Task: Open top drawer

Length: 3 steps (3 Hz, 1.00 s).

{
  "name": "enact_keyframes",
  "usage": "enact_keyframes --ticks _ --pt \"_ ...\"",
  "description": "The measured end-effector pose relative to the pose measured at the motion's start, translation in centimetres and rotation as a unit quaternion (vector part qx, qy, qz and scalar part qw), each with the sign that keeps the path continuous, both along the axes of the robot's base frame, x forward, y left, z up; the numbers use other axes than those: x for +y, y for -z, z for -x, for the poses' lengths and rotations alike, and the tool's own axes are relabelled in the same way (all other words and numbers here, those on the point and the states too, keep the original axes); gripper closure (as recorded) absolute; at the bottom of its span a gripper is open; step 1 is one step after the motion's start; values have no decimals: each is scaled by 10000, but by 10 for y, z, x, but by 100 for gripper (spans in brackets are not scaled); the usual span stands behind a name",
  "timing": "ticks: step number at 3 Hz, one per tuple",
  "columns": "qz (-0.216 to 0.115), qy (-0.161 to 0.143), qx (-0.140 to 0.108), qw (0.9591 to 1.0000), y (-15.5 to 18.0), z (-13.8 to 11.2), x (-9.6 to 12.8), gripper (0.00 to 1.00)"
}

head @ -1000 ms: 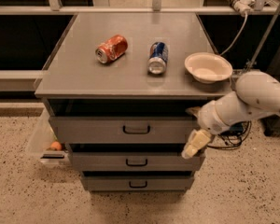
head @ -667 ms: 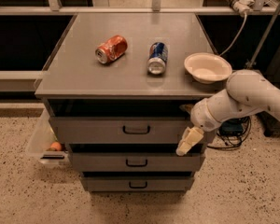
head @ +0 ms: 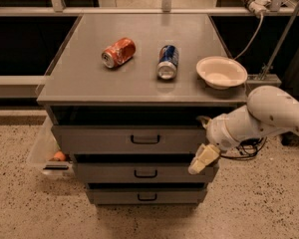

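Observation:
The top drawer (head: 99, 139) is the widest gray front, just under the cabinet top, with a small black bar handle (head: 145, 140) at its middle. Its front stands slightly forward of the two narrower drawers below it. My gripper (head: 203, 158) is cream-coloured, on the end of a white arm (head: 261, 116) that comes in from the right. It hangs in front of the cabinet's right side, at the lower right corner of the top drawer's front. It is well to the right of the handle and holds nothing that I can see.
On the cabinet top lie a red can (head: 118, 52) and a blue can (head: 168, 61), both on their sides, and a white bowl (head: 221, 72) stands at the right edge. A clear bin (head: 47, 153) sits on the floor at the left. Cables hang at the right.
My gripper and arm have barely moved, and the gripper is still in front of the top drawer's lower right corner. The drawers and the items on top have not moved.

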<state>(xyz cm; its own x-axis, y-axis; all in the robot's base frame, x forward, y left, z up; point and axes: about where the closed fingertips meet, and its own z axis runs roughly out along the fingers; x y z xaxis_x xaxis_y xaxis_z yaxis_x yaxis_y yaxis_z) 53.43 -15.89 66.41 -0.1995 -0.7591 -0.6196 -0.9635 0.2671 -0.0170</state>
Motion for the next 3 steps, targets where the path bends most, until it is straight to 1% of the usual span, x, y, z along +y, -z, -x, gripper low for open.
enact_keyframes --ticks 1,2,3 --pt "-4 64 6 10000 -2 4 -1 0" --pt "44 150 325 9994 -7 22 -5 0" --pt "47 315 820 9961 -17 46 -8 0"
